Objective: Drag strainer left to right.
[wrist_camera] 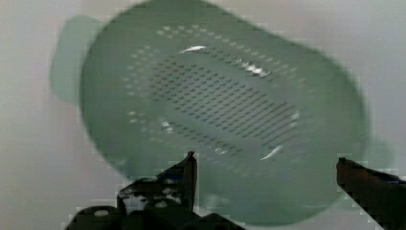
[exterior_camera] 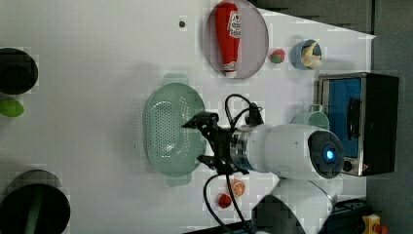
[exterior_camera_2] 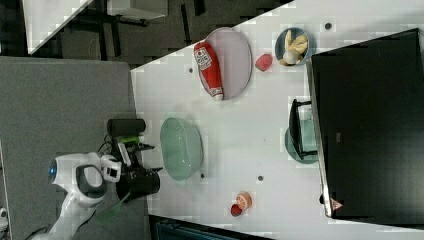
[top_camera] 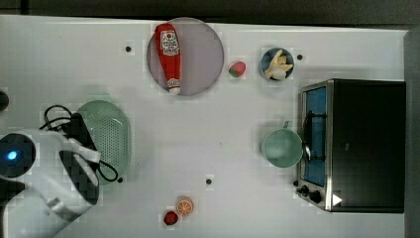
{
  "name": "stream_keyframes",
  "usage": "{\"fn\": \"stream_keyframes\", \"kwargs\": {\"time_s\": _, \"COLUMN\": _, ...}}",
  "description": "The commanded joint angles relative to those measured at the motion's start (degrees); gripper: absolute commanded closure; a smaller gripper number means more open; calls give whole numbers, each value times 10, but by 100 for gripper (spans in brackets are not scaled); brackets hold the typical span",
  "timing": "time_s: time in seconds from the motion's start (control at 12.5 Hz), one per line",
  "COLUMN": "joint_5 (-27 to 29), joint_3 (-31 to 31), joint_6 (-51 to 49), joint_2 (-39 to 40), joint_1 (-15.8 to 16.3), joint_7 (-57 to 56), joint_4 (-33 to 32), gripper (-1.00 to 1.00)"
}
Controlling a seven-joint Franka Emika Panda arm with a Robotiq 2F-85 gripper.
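Fingers of the end effector (wrist_camera: pixel 265 167) stand wide apart, holding nothing, poised over the near rim of the strainer (wrist_camera: pixel 225 110). Both black tips hang above the perforated bowl without touching it, as far as the wrist view shows.

By my reading the drag has not begun: the strainer (top_camera: pixel 105 139) sits at the top view's left end of the tabletop (top_camera: pixel 208 148), just beside the arm's base, and the whole run across to the top view's right is left to do. First the end effector must catch the rim.

Farther along that path stands a mint cup (top_camera: pixel 282 147), close against a toaster oven (top_camera: pixel 356 144). Off to one side, a red ketchup bottle (top_camera: pixel 168 57) lies on a grey plate (top_camera: pixel 203 54); its label carries writing, too small to read.
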Motion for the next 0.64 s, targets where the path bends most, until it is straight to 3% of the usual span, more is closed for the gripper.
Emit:
{"fn": "stream_keyframes", "kwargs": {"time_s": 0.08, "joint_5": -22, "joint_3": -16, "joint_6": 26, "joint_2": 65, "joint_1": -3, "joint_7": 149, "joint_4": 0, "gripper": -100}}
{"fn": "stream_keyframes", "kwargs": {"time_s": 0.4, "joint_5": -81, "joint_3": -40, "joint_6": 90, "joint_2": 132, "joint_1": 11, "joint_7": 202, "joint_4": 1, "gripper": -100}}
{"fn": "stream_keyframes", "kwargs": {"time_s": 0.64, "joint_5": -83, "joint_3": -69, "joint_6": 116, "joint_2": 161, "joint_1": 19, "joint_7": 202, "joint_4": 1, "gripper": -100}}
